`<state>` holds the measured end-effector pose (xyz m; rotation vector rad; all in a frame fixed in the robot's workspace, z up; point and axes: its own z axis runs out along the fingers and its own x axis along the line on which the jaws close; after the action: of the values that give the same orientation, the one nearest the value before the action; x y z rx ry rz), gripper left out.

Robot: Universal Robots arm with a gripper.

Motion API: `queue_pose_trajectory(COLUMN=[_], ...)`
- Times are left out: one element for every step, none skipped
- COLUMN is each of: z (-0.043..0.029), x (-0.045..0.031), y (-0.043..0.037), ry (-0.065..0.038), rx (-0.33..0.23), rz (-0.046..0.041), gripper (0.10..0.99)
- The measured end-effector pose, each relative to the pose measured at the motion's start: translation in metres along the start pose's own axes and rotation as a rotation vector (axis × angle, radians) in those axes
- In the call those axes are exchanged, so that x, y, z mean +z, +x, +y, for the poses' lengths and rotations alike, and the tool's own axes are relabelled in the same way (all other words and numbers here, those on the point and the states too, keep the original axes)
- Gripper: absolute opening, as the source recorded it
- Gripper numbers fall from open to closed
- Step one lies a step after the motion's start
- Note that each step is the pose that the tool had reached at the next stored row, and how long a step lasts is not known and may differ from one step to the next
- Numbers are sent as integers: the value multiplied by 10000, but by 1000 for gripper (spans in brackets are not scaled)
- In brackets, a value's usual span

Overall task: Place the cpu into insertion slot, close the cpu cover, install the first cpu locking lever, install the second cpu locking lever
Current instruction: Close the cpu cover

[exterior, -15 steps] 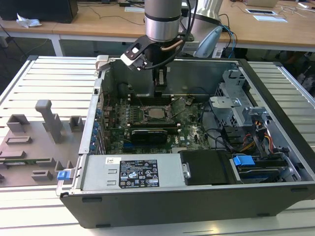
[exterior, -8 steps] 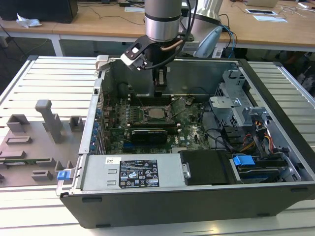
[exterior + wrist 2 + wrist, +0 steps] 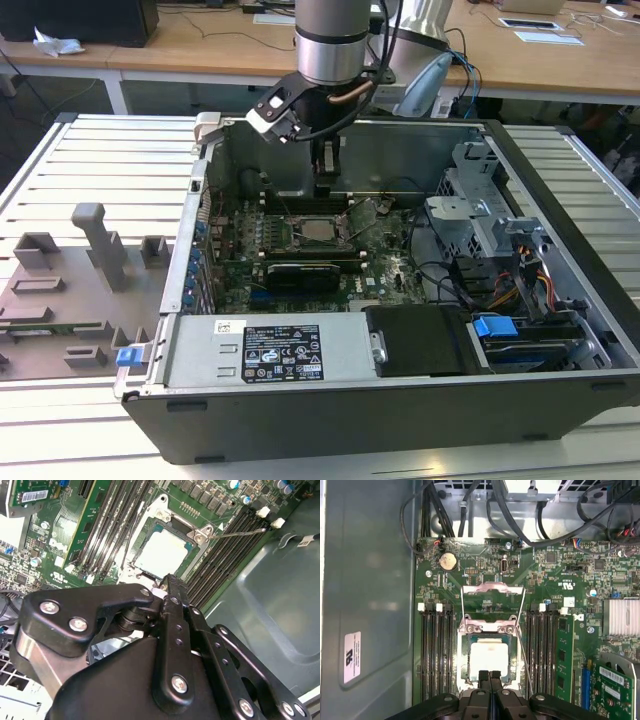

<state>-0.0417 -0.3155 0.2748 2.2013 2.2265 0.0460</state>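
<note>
The cpu [image 3: 489, 659] [image 3: 162, 554] [image 3: 318, 232], a pale silver square, lies flat in the insertion slot [image 3: 464, 656] on the green motherboard. The cpu cover [image 3: 492, 586], a thin silver frame, is swung up and open behind the slot on its hinge. A thin wire lever [image 3: 525, 666] [image 3: 240, 531] stands loose beside the socket. My gripper [image 3: 489, 674] [image 3: 167, 579] [image 3: 325, 185] hangs just above the near edge of the cpu. Its black fingers are pressed together and hold nothing.
Long black memory slots [image 3: 436, 650] [image 3: 540, 650] flank the socket on both sides. The grey case wall [image 3: 365, 605] rises close by. Cables [image 3: 540, 525], a drive cage [image 3: 490, 225] and the power supply [image 3: 265, 355] crowd the case. Grey fixtures [image 3: 95, 240] stand on the table outside.
</note>
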Motion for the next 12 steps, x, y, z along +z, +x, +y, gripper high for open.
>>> queue_pose_trajectory(z=[51,92,126,172,209,227,252,273,289,353,389,406], x=[2,3,4,5,6,7,7,8,9,10,11,11], y=[-1,-1,-1,-2,-3,-3,-3,-3,-3,-4,-5,-5], ry=[2,5,9,14,18,20,23,26,28,41,50,53], rx=[-1,-1,0,-2,-1,0,0,-2,-2,-1,-2,-1], rz=[0,1,-1,-2,-3,-4,-8,-12,-16,-24,-27,-28], gripper=[106,106,106,106,106,106,106,106,106,106,106,106])
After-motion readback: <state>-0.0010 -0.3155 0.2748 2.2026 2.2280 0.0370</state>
